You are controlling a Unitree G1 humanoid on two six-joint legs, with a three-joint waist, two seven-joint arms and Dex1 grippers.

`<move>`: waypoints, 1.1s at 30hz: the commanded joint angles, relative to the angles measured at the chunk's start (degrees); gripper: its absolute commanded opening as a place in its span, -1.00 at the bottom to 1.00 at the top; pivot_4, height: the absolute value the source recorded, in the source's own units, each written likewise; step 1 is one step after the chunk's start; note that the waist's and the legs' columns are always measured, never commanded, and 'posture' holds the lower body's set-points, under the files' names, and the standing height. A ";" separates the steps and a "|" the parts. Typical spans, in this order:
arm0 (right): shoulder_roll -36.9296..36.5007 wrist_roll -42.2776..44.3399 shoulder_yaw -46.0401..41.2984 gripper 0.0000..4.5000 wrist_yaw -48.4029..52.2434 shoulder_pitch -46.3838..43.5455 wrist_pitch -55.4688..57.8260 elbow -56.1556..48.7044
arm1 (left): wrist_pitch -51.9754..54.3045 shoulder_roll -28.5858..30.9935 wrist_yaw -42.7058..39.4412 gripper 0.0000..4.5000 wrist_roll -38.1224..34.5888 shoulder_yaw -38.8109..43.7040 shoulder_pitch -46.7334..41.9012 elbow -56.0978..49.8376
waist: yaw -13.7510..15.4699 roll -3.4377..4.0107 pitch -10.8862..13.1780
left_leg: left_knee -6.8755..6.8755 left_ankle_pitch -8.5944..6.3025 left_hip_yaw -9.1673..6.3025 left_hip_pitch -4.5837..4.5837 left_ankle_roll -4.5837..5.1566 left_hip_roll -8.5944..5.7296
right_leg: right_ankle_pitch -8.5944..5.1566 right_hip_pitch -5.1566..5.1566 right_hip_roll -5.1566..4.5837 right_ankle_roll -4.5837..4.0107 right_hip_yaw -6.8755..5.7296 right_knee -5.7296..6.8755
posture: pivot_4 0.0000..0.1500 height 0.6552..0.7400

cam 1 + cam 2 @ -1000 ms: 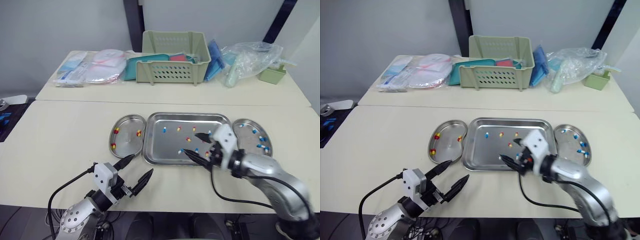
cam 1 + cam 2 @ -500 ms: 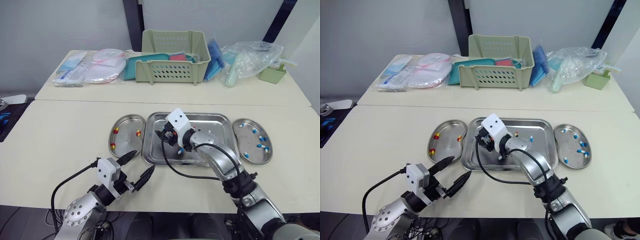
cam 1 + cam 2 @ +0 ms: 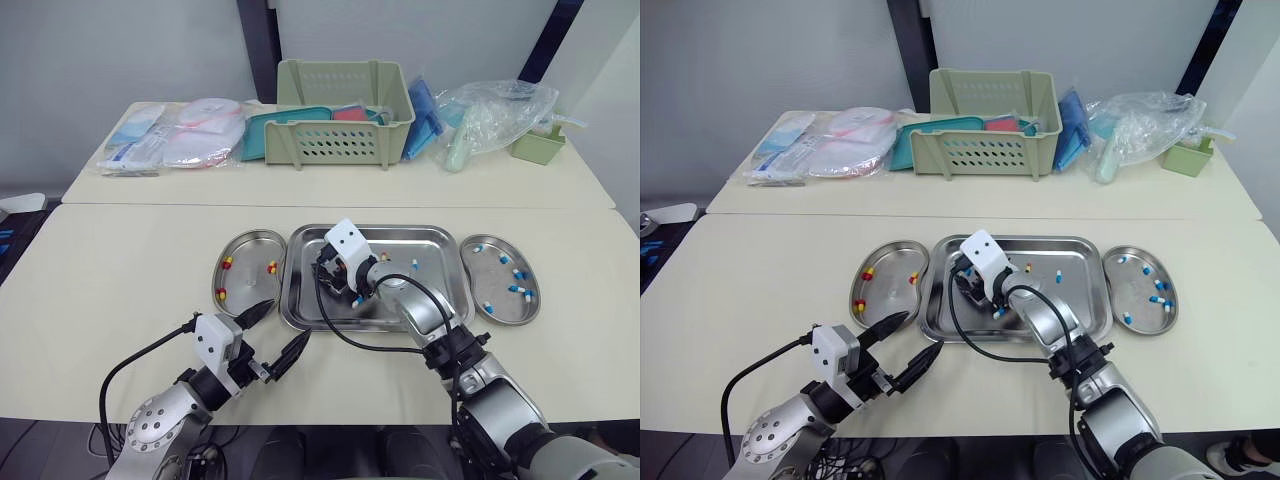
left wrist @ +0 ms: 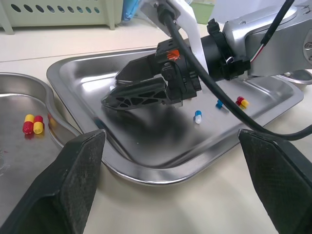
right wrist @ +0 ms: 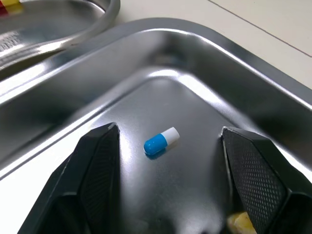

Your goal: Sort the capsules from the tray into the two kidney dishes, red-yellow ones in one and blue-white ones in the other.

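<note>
The steel tray (image 3: 420, 230) lies mid-table with a few capsules in it. My right gripper (image 3: 328, 278) hovers open over its left end. A blue-white capsule (image 5: 161, 141) lies on the tray floor between the open fingers (image 5: 100, 170), untouched. Further right in the tray are a red-yellow capsule (image 3: 385, 257) and another blue-white one (image 3: 413, 264). The left kidney dish (image 3: 225, 262) holds red-yellow capsules (image 4: 33, 123). Several blue-white ones lie in the right dish (image 3: 466, 262). My left gripper (image 3: 270, 335) is open and empty, low over the table in front of the tray.
A green basket (image 3: 345, 110) stands on the back table, with packets (image 3: 180, 140) to its left. To its right are a plastic bag (image 3: 490, 115) and a small green box (image 3: 538, 147). Bare tabletop lies left of the dishes.
My right gripper has swung from the tray's front right to its left end and settled over a blue-white capsule. The left gripper has barely moved.
</note>
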 commanded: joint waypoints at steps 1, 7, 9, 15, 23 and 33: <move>0.50 -1.57 0.35 0.35 0.69 -0.87 -0.27 -0.22 | -0.23 0.18 0.48 1.00 0.15 -0.78 0.13 -2.49 | -0.01 0.00 0.00 | 0.00 0.00 0.00 0.00 0.00 0.00 | 0.00 0.00 0.00 0.00 0.00 0.00 | 1.00 1.00; 0.88 -2.57 0.60 -0.39 1.96 -0.11 0.66 -0.54 | -0.93 0.24 0.31 1.00 0.33 -0.84 0.57 -1.85 | -0.02 0.00 0.00 | 0.00 0.00 0.00 0.00 0.00 0.00 | 0.00 0.00 0.00 0.00 0.01 0.00 | 1.00 1.00; 0.85 -2.92 0.75 -0.60 2.37 -0.05 0.66 -0.70 | -1.16 0.32 0.13 1.00 0.37 -0.69 0.75 -1.60 | -0.06 0.01 -0.01 | 0.00 0.00 0.00 0.00 0.00 0.00 | 0.00 0.00 0.00 0.00 0.01 0.00 | 1.00 1.00; 0.56 -4.27 1.19 -0.99 3.60 -0.10 -0.42 -0.92 | -1.49 0.56 -0.24 1.00 0.43 -0.24 0.96 -1.17 | -0.12 0.01 -0.01 | -0.01 0.00 0.00 0.01 0.00 0.00 | 0.00 0.00 0.00 0.00 0.01 0.00 | 1.00 1.00; -0.57 -5.22 1.51 -0.99 6.04 -0.47 -2.74 -3.93 | -2.17 1.27 -0.99 1.00 0.39 0.48 1.05 -0.19 | -0.13 0.02 0.00 | -0.01 0.00 -0.01 0.00 0.00 0.00 | 0.00 0.00 0.00 0.00 0.00 0.00 | 1.00 1.00; -6.13 -1.39 -1.82 -0.99 11.77 2.72 5.84 -22.89 | -4.77 4.78 -8.65 1.00 -3.39 2.27 0.71 1.79 | -0.03 0.04 0.01 | -0.01 0.00 -0.03 -0.19 0.00 0.00 | 0.00 -0.18 -0.01 0.00 -0.01 -0.01 | 1.00 1.00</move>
